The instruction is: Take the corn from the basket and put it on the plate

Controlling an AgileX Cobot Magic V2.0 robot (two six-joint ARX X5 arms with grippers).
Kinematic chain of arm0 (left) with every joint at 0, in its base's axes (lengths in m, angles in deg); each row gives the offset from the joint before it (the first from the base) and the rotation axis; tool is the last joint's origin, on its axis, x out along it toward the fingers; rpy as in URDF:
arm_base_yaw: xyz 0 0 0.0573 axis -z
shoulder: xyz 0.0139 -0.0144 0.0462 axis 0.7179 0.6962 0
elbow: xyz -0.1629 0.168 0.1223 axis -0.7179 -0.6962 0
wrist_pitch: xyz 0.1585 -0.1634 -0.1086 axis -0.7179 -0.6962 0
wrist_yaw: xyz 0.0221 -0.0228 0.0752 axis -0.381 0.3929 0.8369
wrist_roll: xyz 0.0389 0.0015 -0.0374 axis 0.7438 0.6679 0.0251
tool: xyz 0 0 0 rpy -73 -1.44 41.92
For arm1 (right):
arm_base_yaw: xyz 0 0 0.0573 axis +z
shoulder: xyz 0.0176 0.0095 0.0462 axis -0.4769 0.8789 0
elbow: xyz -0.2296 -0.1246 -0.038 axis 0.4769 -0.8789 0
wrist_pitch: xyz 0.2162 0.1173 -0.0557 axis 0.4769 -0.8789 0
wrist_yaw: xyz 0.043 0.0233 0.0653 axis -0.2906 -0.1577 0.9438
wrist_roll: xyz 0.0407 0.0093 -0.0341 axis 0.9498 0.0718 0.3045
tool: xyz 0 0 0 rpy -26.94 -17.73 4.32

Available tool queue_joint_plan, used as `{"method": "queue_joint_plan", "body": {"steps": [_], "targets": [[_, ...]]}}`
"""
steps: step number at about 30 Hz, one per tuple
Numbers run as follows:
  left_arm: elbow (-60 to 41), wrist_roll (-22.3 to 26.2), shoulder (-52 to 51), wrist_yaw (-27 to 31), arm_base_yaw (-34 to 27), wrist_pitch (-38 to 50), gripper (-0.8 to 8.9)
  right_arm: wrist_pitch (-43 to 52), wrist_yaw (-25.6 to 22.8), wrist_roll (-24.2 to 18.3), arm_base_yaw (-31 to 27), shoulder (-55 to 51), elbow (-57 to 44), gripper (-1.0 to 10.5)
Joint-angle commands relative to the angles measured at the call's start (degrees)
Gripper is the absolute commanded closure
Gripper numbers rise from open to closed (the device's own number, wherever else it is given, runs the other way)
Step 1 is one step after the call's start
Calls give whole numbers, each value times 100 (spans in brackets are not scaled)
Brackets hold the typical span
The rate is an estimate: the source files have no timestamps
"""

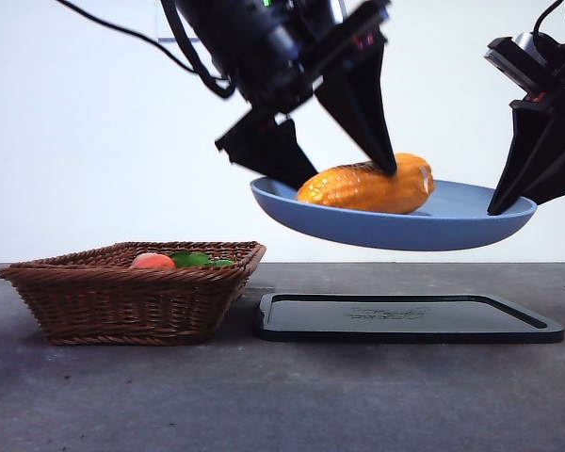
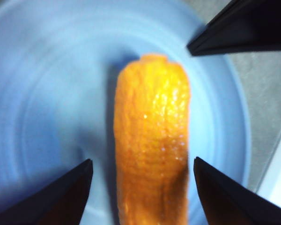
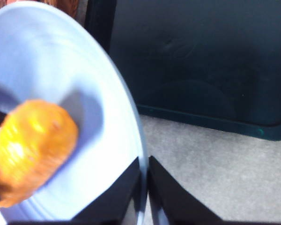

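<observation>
The corn [image 1: 367, 187] lies on the plate [image 1: 471, 229], which the right gripper [image 3: 145, 187] pinches by its rim above the tray [image 1: 410, 317]. The left wrist view shows the left gripper [image 2: 143, 187] spread wide astride the corn, gaps on both sides. Only the front view shows the whole basket [image 1: 132, 292].

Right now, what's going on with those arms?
Right gripper pinching plate rim, held above tray. Left gripper open, astride corn lying on plate. Nothing blocking.

Orange corn [image 1: 367, 187] lying on light-blue plate [image 1: 471, 224], plate airborne; wicker basket [image 1: 122, 303] on table.
</observation>
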Motion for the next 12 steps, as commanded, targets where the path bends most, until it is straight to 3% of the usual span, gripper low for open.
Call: {"method": "queue_joint_plan", "body": {"steps": [1,12], "targets": [[96,85,-181,-7,15,24,460,87,17,76,20,116,90,944],[96,42,-1646,-7,-223,-131,461,404,2,146,-323,776,236,944]]}}
